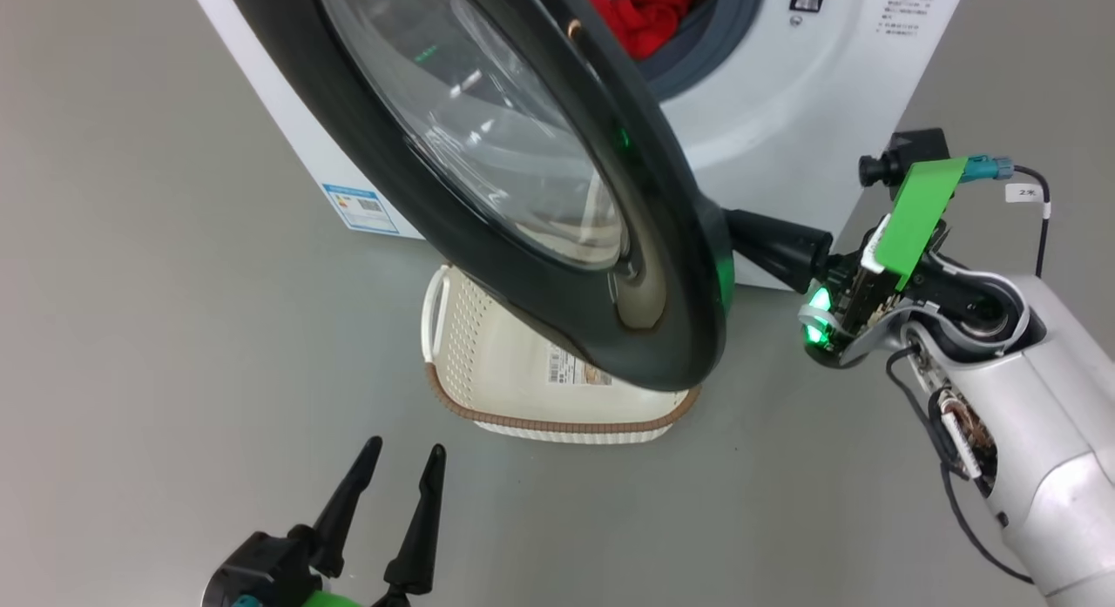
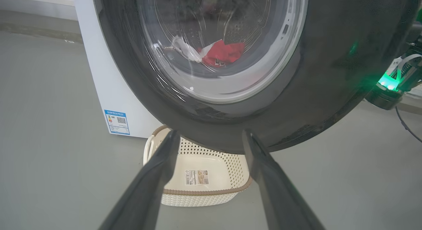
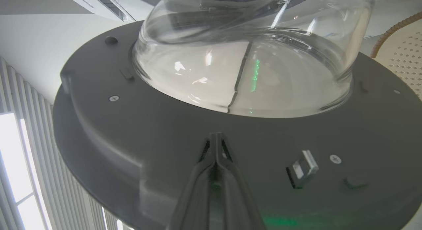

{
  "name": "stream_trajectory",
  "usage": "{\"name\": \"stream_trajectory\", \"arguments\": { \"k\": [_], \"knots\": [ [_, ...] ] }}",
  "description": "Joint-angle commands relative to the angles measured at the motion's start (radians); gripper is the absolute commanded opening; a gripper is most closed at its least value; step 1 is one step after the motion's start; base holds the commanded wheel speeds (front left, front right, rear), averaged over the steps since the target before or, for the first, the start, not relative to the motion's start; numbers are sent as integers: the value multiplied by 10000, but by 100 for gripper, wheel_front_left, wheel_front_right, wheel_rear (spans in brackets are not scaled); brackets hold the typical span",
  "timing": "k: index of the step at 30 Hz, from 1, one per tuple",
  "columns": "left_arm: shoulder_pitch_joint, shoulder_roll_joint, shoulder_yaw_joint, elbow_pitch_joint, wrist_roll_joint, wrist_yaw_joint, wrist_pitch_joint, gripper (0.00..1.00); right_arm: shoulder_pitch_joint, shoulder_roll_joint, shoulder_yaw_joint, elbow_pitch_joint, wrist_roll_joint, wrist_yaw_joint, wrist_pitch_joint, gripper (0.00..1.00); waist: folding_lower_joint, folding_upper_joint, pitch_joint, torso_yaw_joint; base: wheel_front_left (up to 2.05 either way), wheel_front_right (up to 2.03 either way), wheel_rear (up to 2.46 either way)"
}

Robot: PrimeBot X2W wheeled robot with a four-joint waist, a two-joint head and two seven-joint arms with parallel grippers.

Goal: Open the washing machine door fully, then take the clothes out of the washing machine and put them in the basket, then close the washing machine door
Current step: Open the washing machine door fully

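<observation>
The washing machine door [image 1: 557,206] stands partly swung out, its black rim and glass bowl hanging over the basket [image 1: 514,389]. My right gripper [image 1: 740,228] is shut, with nothing held, and its tips rest against the door's inner side. In the right wrist view the closed fingertips [image 3: 216,141] touch the grey inner frame below the glass bowl [image 3: 247,58]. Red clothes [image 1: 645,15] lie in the drum of the washing machine [image 1: 784,93]; through the glass they show as clothes [image 2: 221,53]. My left gripper [image 1: 405,455] hangs open and empty in front of the basket [image 2: 197,180].
Grey floor lies all around. A blue-edged label [image 1: 364,208] marks the machine's lower corner. My right forearm [image 1: 1037,398] with its cables reaches in from the right. The door rim [image 2: 230,131] sits some way ahead of my left gripper [image 2: 210,136].
</observation>
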State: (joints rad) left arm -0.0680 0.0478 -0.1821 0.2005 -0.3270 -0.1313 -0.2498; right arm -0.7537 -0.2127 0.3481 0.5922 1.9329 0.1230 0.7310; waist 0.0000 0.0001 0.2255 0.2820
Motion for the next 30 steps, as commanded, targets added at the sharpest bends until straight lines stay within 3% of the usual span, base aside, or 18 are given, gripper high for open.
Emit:
{"name": "stream_trajectory", "arguments": {
  "k": [1, 13, 30],
  "knots": [
    [-85, 61, 321, -177, -1, 6, -120, 100, 237, 235, 169, -371, -103, 77, 113, 0, 0, -1, -169, 118, 0, 0, 0],
    [336, 29, 551, -170, 131, 6, -120, 100, 1552, 868, 290, -1155, -736, 77, 373, 0, 0, -1, -816, 886, 0, 0, 0],
    [696, 25, 945, -263, 151, 6, -120, 100, 2241, 1584, 248, -1641, -1187, 77, 222, 0, 0, -1, -1364, 2260, 0, 0, 0]
  ]
}}
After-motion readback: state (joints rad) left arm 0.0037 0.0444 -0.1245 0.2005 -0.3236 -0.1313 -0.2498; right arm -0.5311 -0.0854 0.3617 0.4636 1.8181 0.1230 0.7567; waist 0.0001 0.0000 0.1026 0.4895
